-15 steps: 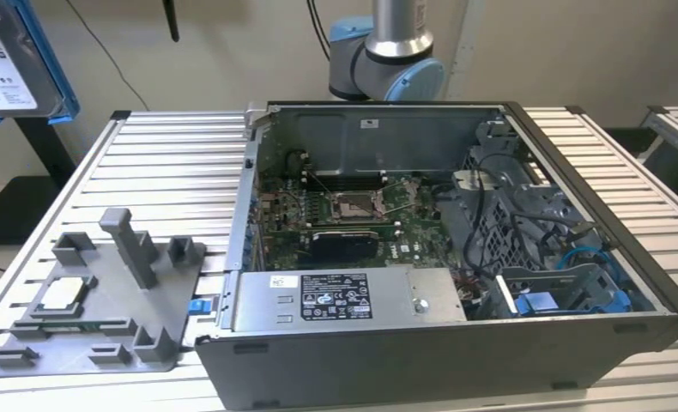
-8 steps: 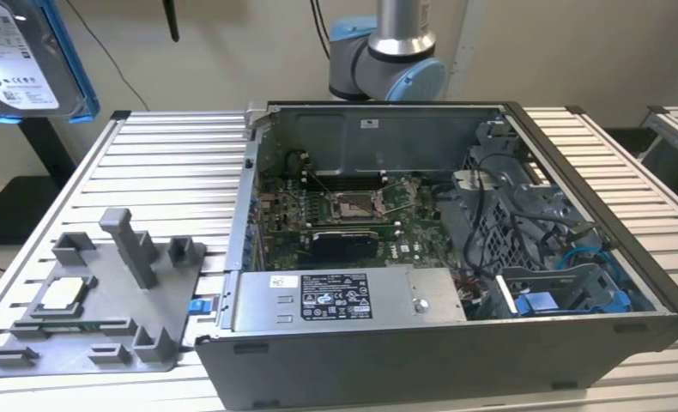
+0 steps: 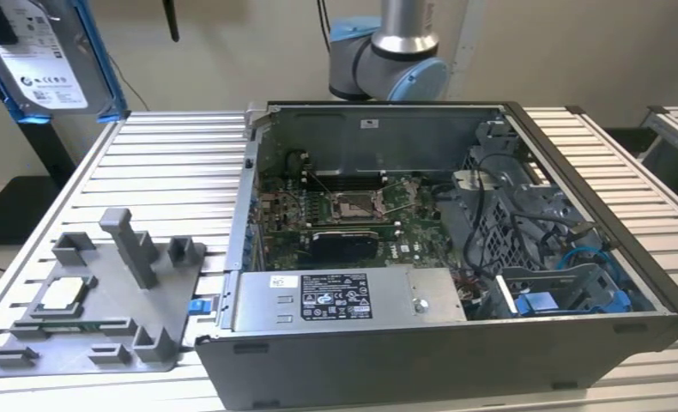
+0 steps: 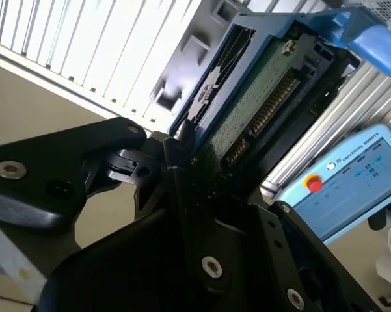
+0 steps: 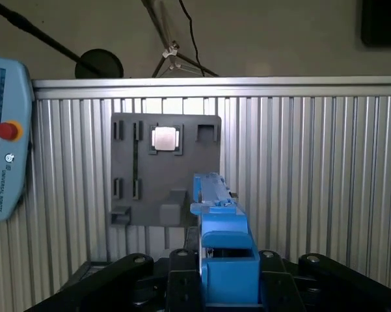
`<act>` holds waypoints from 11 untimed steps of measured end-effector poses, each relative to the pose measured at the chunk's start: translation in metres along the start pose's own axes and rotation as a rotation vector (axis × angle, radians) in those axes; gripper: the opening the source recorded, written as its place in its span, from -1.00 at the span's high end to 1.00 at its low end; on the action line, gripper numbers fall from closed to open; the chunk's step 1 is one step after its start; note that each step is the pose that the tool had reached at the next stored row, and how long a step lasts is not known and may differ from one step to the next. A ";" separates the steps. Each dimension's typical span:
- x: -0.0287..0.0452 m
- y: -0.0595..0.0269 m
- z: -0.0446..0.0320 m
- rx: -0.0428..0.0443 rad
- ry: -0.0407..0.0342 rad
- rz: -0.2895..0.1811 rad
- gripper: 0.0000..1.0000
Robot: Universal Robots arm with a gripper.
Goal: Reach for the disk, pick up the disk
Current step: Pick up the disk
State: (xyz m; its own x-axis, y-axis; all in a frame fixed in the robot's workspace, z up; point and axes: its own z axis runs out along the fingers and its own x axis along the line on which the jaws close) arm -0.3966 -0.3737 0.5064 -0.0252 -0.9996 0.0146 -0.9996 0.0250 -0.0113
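One hand [image 4: 187,148] clamps the blue-framed disk [image 3: 46,47]; its white label [image 3: 48,83] shows print.

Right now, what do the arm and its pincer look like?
The arm is a silver tube running into a grey joint with light blue caps. The pincer is matte black, built of flat links with rounded ends, fastened by silver screws.

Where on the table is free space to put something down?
Bare table lies behind the grey fixture, beside the computer case on the exterior view's left; a strip runs along the case's other side. Between fixture and case it is crowded. The gripper holds the disk by the first patch's far corner.
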 end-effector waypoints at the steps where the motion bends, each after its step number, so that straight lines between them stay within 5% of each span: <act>1: -0.0001 -0.0034 0.0001 0.0001 -0.0001 0.000 1.00; 11: -0.0008 -0.0285 0.0003 -0.0001 0.0000 0.000 1.00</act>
State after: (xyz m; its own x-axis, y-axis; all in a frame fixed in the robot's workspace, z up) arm -0.3681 -0.3736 0.5064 -0.0252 -0.9996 0.0146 -0.9996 0.0250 -0.0112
